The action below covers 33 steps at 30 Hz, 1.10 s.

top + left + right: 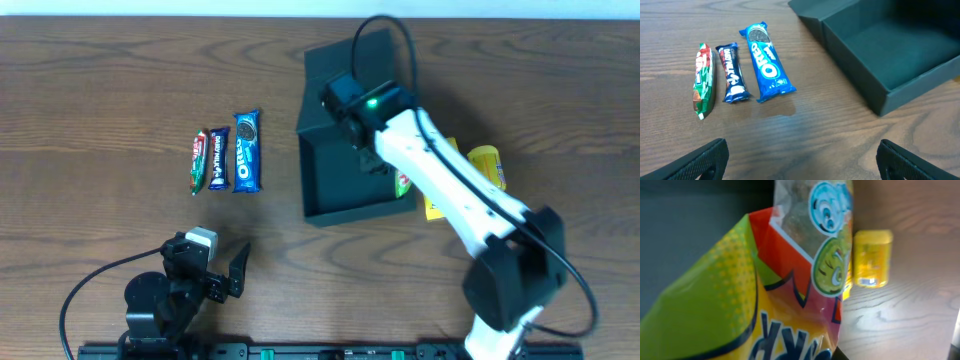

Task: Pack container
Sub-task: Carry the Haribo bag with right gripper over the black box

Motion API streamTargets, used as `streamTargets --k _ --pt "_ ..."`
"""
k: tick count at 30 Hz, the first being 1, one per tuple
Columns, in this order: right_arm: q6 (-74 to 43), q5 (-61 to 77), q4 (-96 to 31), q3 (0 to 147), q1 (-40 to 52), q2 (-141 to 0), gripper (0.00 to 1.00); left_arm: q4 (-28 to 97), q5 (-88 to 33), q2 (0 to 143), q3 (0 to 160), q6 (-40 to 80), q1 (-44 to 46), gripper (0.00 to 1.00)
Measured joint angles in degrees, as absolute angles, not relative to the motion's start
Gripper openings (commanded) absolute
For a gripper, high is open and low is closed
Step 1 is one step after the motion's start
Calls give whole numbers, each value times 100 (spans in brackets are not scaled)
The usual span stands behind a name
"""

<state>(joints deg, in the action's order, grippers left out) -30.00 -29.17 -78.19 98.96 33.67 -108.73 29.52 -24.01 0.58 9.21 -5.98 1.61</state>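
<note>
The dark teal container [330, 185] stands open at the table's middle, its flap lid [350, 70] leaning back. It also shows in the left wrist view [880, 55]. My right gripper [378, 160] is over the container's right side, shut on a colourful green, yellow and red snack bag [780, 305] that hides its fingers; the bag's edge shows at the right wall [403, 183]. My left gripper [215, 275] is open and empty near the front left, its fingertips [810, 165] spread wide above bare wood.
Three bars lie in a row left of the container: green-red [704, 80], dark blue [732, 72], blue Oreo [767, 62]. Yellow packets [487, 165] [438, 205] lie right of the container; one shows in the right wrist view [871, 257].
</note>
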Motion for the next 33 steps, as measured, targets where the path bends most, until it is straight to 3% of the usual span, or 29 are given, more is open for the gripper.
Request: streamTargets --k 6,16,27,28,29,31,32,33 --pt "-3017 -2991 -7909 10073 3367 -10488 2 2952 -2401 58 921 -596 161 95" --pt "-2849 -1831 -7314 10068 3367 -10584 1 2952 -2399 58 921 -596 161 95" --pt "-2783 -1608 -7297 10020 3367 -11791 2 2952 -2401 58 921 -596 161 95" --pt "-2783 -1608 -7299 10016 3367 -11867 5 2952 -2401 58 921 -596 161 95" --pt "-2783 -1605 -7303 10009 3367 -11915 16 2952 -2401 58 921 -596 161 95" --pt "-2753 -1621 -7297 10009 3367 -11933 18 2952 -2401 58 921 -596 161 95" --pt "-2757 -1629 -7299 10009 3367 -11933 14 2952 -2401 58 921 -598 161 95" --pt "-2740 -1629 -7301 10009 3367 -11933 1 2952 -2401 58 921 -596 161 95"
